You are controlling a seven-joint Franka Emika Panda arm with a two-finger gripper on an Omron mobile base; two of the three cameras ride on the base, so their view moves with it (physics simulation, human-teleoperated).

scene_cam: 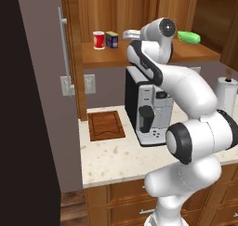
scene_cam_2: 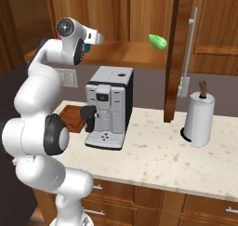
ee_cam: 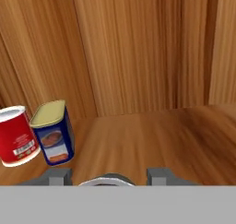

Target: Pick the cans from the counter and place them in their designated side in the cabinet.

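The dark blue can with a yellow top (ee_cam: 54, 133) stands on the cabinet's wooden shelf board (ee_cam: 152, 140) at the left, next to a red can (ee_cam: 16, 135). Both also show in the left base view: the blue can (scene_cam: 111, 39) and the red can (scene_cam: 98, 40). My gripper (ee_cam: 109, 177) reaches into the open cabinet (scene_cam: 139, 16) just above the shelf, right of the blue can. It is shut on the teal can, whose grey lid (ee_cam: 107, 179) shows between the fingertips. A teal patch of that can (scene_cam_2: 86, 47) shows beside the hand.
A coffee machine (scene_cam: 148, 109) stands on the beige counter (scene_cam: 116, 155) under the shelf, a wooden cutting board (scene_cam: 106, 125) to its left. A green object (scene_cam: 188, 36) lies on the shelf's right end. A paper towel holder (scene_cam_2: 200, 118) stands at the right. A tall dark grey unit (scene_cam: 37, 104) flanks the left.
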